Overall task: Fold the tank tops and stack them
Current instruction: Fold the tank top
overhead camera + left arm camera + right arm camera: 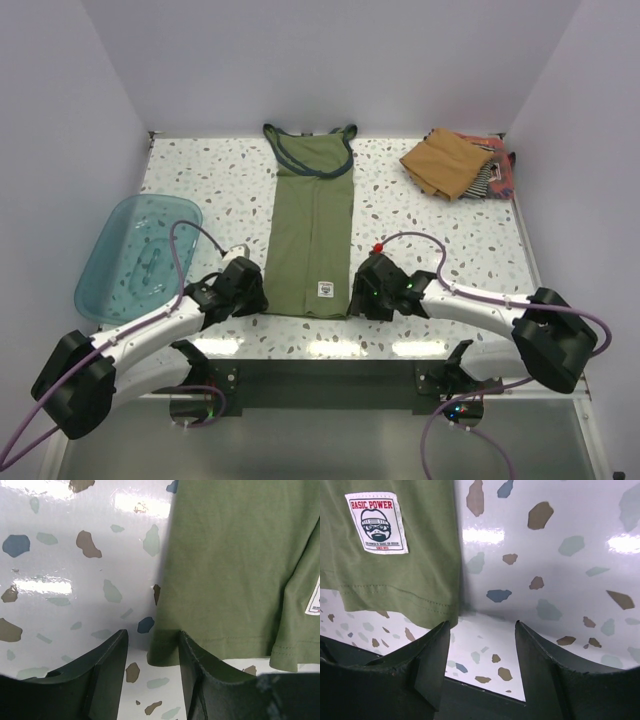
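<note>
I have the olive green tank top (312,240) lying flat down the middle of the tabletop (220,190), folded lengthwise into a narrow strip; its blue-trimmed neckline and straps (310,160) point to the far wall and its hem lies towards the arm bases. A white patch (376,522) reading "BASIC POWER" sits just above the hem on the right half.

The left arm (150,335) reaches in to the near left corner of the hem; the left jaws stand spread, and in the left wrist view that corner of the cloth lies in the gap between the two dark fingers (107,675), with nothing pinched. The right arm (470,305) reaches in to the near right corner; the right jaws are spread too, and the right wrist view shows bare speckled tabletop between the fingers (555,670), with the hem corner just beyond the left one; whether that finger touches the cloth I cannot tell.

At the far right corner the other tank tops lie in a loose pile; the tan-brown tank top (445,160) is on top, with the striped tank top (485,180) and the reddish tank top (507,178) showing at its right edge. A translucent teal tub (100,290) sits at the left side of the tabletop, well apart from the green top.
</note>
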`<state>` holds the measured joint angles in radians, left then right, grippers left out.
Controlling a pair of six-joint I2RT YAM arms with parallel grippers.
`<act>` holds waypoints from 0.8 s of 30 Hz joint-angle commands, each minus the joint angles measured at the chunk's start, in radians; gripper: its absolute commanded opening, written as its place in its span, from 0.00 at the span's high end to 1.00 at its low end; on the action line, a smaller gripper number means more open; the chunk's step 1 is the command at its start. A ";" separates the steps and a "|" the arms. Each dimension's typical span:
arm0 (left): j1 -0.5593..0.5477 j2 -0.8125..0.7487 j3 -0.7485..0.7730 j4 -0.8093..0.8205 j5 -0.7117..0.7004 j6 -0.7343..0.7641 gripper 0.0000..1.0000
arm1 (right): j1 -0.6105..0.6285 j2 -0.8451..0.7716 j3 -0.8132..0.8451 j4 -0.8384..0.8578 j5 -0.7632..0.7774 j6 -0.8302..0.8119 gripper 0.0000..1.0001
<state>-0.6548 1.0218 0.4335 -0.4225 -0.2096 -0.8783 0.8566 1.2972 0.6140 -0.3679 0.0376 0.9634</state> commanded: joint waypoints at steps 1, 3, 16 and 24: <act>0.009 -0.006 -0.027 0.044 0.036 -0.014 0.51 | 0.030 -0.021 -0.007 0.066 0.041 0.092 0.42; 0.007 -0.009 -0.048 0.048 0.038 -0.025 0.52 | 0.047 -0.013 -0.014 0.072 0.050 0.103 0.42; 0.007 -0.022 -0.098 0.022 0.030 -0.056 0.61 | 0.075 -0.067 -0.073 0.115 0.094 0.189 0.42; 0.007 0.001 -0.088 0.005 0.016 -0.064 0.68 | 0.084 0.008 -0.053 0.153 0.090 0.195 0.45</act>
<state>-0.6502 0.9916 0.3717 -0.3588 -0.1917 -0.9268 0.9310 1.2720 0.5400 -0.2523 0.0921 1.1355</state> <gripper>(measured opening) 0.333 0.562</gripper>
